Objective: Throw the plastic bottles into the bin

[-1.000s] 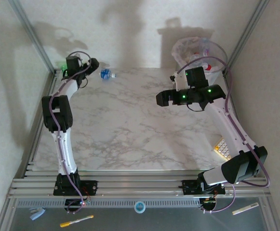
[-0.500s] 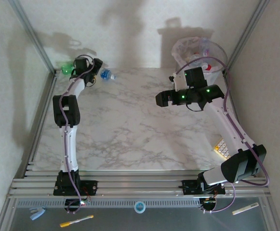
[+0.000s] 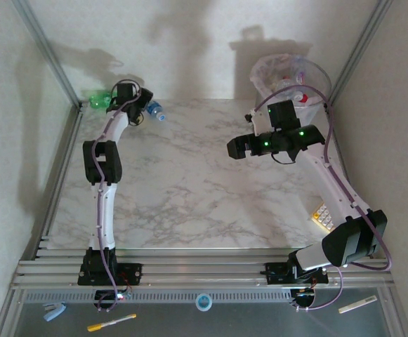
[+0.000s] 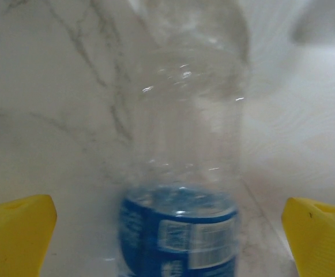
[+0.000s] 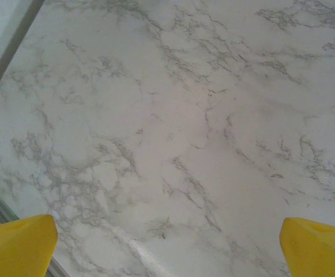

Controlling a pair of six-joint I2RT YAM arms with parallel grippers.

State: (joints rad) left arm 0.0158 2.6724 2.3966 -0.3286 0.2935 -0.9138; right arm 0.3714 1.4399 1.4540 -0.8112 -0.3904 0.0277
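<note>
- Marble table: most of its surface is left bare.
- Bin: set at 1 o'clock in the top view, bag-lined, with some red and white contents (too small to name).
- Right arm: held just in front of the bin. The right gripper is seen with jaws spread over bare marble, nothing between them.
- Left arm: compared with a second ago, it has been lowered while stretched out towards 11 o'clock.
- Left gripper: jaws spread wide, the blue-labelled bottle framed between them and not yet pinched.
- Green bottle: uncovered by that move, lying near the blue-labelled one at 11 o'clock.
- Judgement: the approach is taken as still under way and closing is due after it. Two bottles are left on the table, well apart from the bin.
</note>
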